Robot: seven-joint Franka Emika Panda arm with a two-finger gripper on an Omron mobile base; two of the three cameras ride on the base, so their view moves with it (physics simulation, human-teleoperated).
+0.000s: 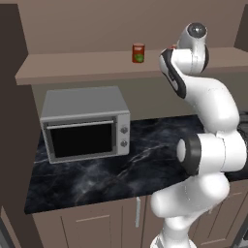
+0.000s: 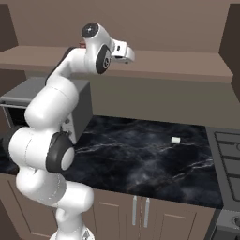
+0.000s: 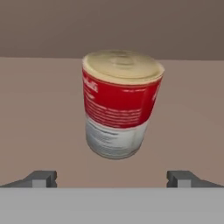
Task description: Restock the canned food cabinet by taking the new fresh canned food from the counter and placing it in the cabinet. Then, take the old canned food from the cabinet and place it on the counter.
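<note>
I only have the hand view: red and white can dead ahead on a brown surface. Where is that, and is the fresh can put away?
Observer: The old canned food stands on the cabinet ledge, above the counter.
Operator: The fresh can?
Observer: The new fresh canned food stands upright on that same ledge, in front of the gripper.
Operator: Anything left on the counter?
Observer: A small white object lies near the stove.
</note>
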